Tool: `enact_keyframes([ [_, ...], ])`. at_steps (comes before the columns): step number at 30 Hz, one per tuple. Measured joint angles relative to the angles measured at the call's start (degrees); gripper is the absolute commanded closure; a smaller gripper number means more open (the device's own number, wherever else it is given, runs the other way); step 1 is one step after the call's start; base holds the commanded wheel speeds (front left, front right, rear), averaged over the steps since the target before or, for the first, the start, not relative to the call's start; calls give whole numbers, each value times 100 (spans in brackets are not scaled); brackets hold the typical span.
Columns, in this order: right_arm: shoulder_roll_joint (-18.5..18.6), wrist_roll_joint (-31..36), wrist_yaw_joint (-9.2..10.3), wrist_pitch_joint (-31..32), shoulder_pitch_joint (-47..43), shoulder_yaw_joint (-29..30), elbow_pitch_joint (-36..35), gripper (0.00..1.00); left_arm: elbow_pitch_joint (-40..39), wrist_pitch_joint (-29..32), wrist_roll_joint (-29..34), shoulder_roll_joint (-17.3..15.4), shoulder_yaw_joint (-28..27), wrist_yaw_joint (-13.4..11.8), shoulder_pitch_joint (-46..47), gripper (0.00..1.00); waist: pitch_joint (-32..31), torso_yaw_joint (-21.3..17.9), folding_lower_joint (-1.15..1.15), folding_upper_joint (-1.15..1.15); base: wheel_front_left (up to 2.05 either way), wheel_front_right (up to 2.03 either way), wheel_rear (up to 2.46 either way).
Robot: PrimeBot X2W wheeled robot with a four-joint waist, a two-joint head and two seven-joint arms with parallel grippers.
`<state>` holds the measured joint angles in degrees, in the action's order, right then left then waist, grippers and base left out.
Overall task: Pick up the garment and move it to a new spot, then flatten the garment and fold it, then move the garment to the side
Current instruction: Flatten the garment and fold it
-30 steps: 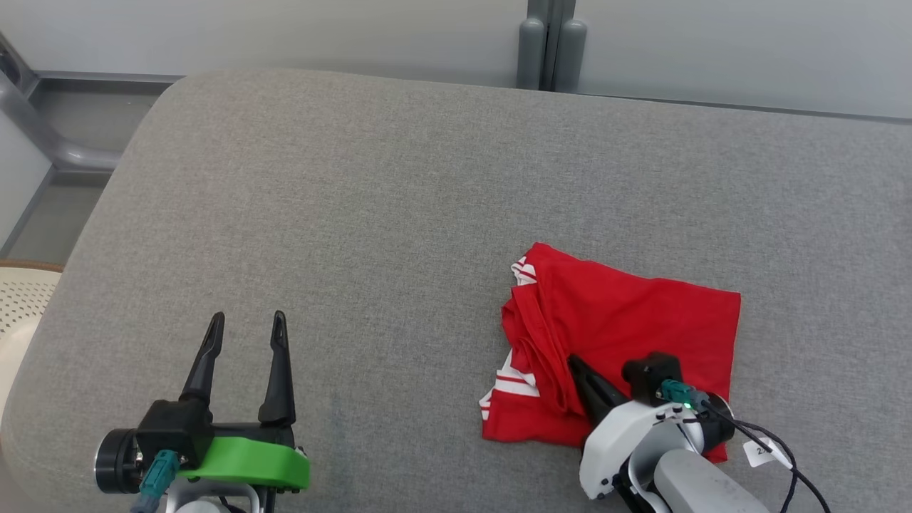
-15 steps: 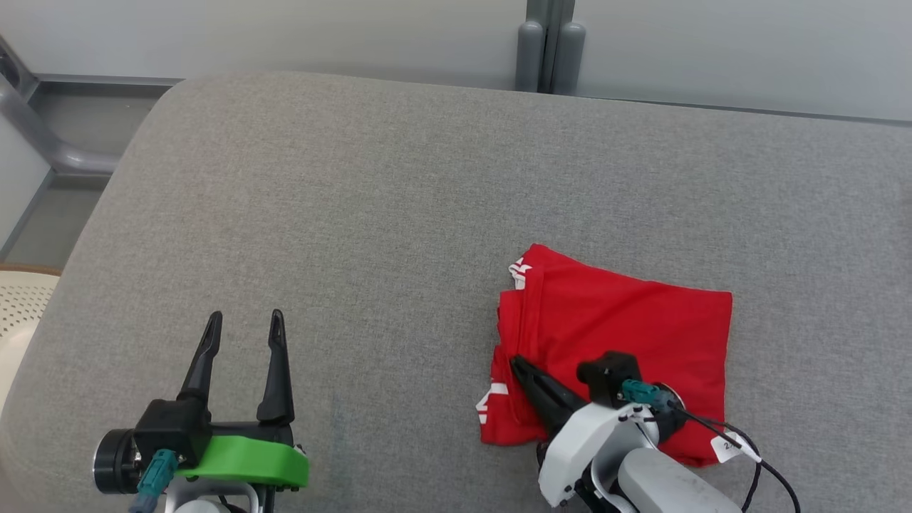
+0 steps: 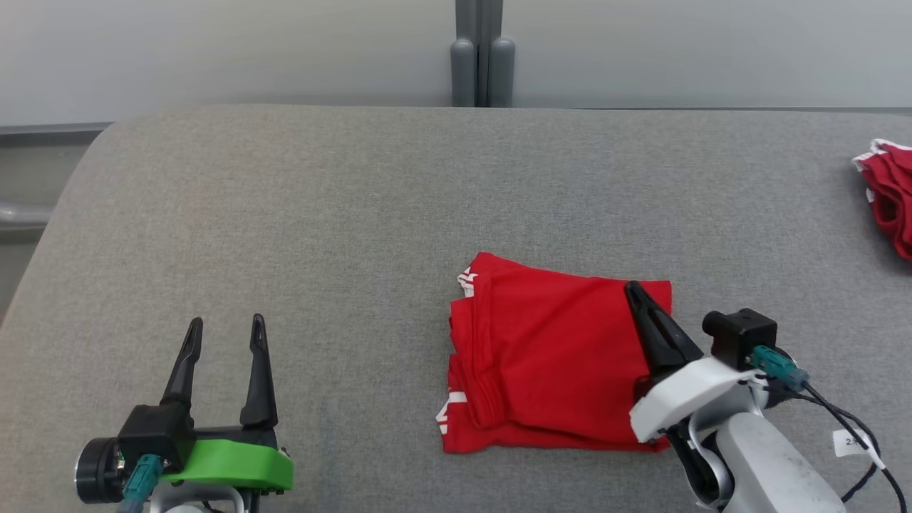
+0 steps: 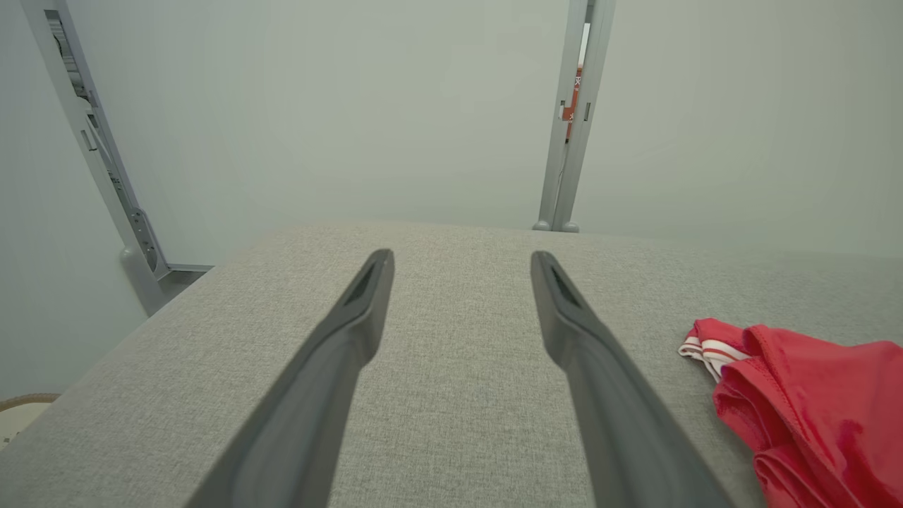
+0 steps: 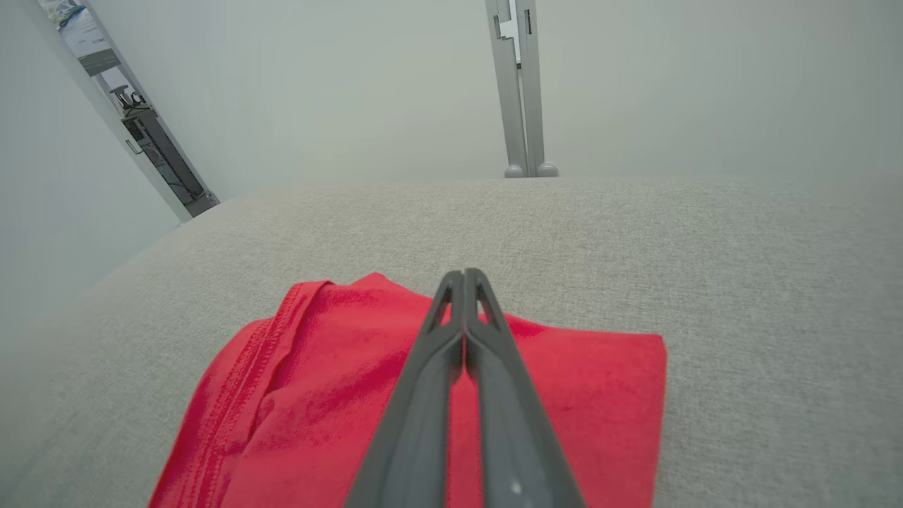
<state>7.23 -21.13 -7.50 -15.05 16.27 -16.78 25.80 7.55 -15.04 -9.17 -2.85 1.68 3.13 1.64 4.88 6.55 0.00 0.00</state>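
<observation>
The red garment with white-striped trim lies folded in a rough square on the grey padded surface, right of centre. My right gripper is shut, its fingers laid over the garment's right part with the tips near its far right corner. The right wrist view shows the shut right gripper above the red garment, with no cloth pinched between the fingers. My left gripper stands open and empty at the lower left, well clear of the garment. From the left wrist, the open left gripper has the garment off to its right.
Another red garment lies bunched at the surface's far right edge. A grey post stands against the pale wall behind. The surface rounds off at its far left corner. Bare grey padding stretches left of and beyond the folded garment.
The head camera has turned, shifting the whole picture. Relative to the garment, my shut right gripper has moved from its near-left part to its right edge. The left gripper is unchanged.
</observation>
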Motion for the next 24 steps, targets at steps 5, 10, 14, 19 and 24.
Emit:
enact_keyframes([
  [5,209,136,0,0,-409,490,-465,100,25,0,91,0,-142,7,-110,0,-127,-280,0,0,0,0,0],
  [10,289,285,0,0,-888,773,-870,71,67,0,134,2,-324,5,-252,0,-286,-535,0,0,0,0,0],
  [14,275,385,0,0,-1187,913,-1194,0,126,0,199,2,-460,7,-311,0,-393,-692,0,0,0,0,0],
  [19,197,476,0,0,-1521,1073,-1580,0,203,0,274,2,-595,38,-371,0,-527,-792,0,0,0,0,0],
  [24,175,598,0,0,-1734,1105,-1860,0,247,0,321,3,-701,66,-470,0,-622,-817,0,0,0,0,0],
])
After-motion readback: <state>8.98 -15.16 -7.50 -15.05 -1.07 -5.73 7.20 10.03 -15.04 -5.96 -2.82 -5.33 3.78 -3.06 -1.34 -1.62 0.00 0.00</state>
